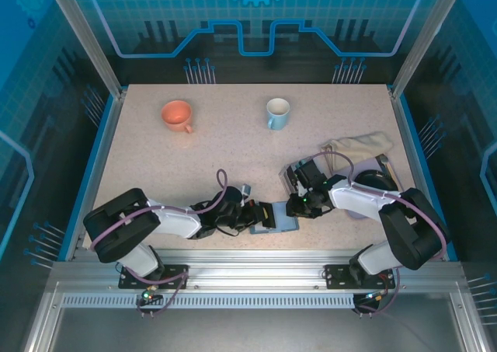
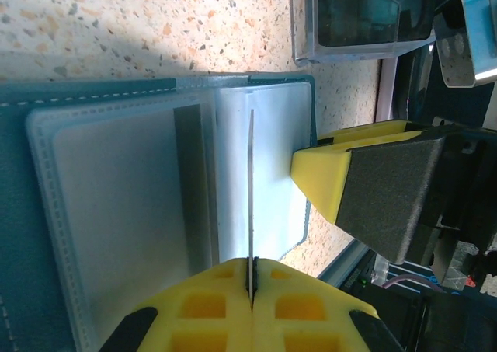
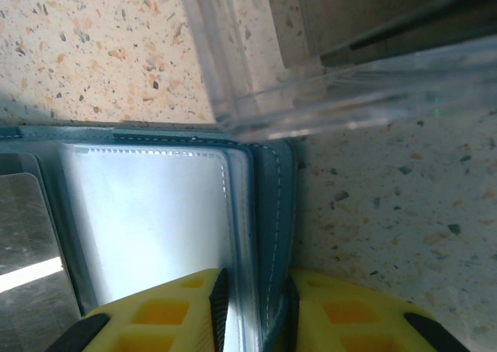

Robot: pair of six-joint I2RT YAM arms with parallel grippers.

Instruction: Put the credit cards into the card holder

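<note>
Speckled beige table inside a blue-walled cell. Left gripper is pinched fully closed on a thin sheet standing edge-on, card or pocket leaf, can't tell. Right gripper is part open, fingers slightly apart, over one edge of the card holder, which lies open at lower centre of the top view, between both grippers. A clear rack sits just beside it.

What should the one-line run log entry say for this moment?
left gripper: shut on thin sheet seen edge-on | right gripper: part open over edge of open teal-blue folding card holder
</note>
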